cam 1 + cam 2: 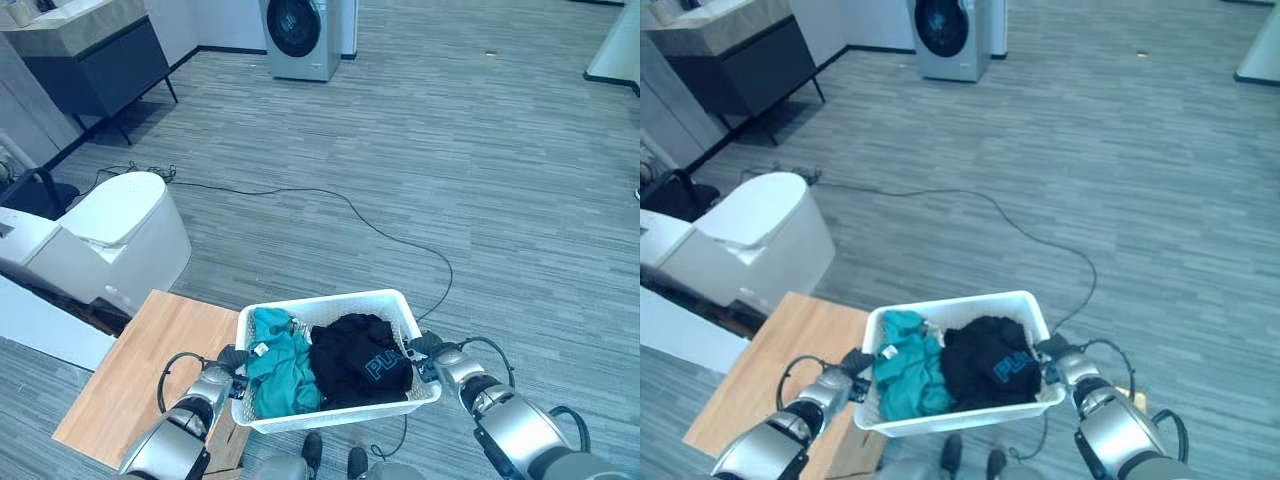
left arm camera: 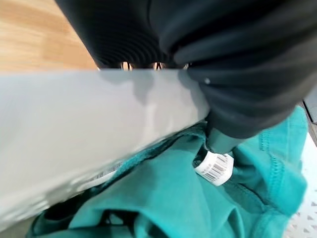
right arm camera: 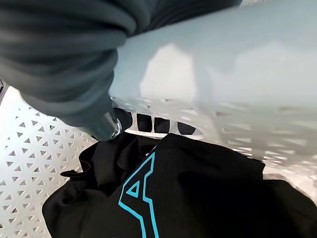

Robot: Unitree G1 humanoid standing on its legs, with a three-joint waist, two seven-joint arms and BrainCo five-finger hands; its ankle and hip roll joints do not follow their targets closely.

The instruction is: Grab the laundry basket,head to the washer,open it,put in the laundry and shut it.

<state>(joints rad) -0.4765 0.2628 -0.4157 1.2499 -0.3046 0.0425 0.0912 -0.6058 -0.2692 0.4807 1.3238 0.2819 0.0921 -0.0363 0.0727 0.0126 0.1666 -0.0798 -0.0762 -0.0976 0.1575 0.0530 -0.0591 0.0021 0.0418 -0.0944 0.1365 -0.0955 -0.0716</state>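
Looking down from the head camera, you have the white laundry basket (image 1: 330, 305) held between both hands, just in front of the robot's body and partly over the near corner of a wooden table (image 1: 150, 370). Your left hand (image 1: 232, 358) is at the basket's left end and your right hand (image 1: 425, 347) at its right end, each up against the rim. In the left wrist view the thumb hooks over the rim into the basket, so that hand is clamped on the basket; the right wrist view shows the same, with the thumb tip reaching down inside the perforated wall, so the right hand grips it too (the other fingers of both hands are hidden under the rim).

Inside the basket you can see a teal garment (image 1: 280, 370) on the left side, with a small white barcode tag (image 2: 214, 167) on it, and a black garment (image 1: 355, 360) with blue lettering on the right side, the two lying against each other.

Farther off, the washer (image 1: 300, 35) stands by the back wall with its round door closed, well apart from the basket. A white toilet (image 1: 120, 235) sits to the left beyond the table, a dark cabinet (image 1: 95, 65) stands in the far left corner, and a thin black cord (image 1: 390, 235) trails over the grey plank floor (image 1: 500, 180)
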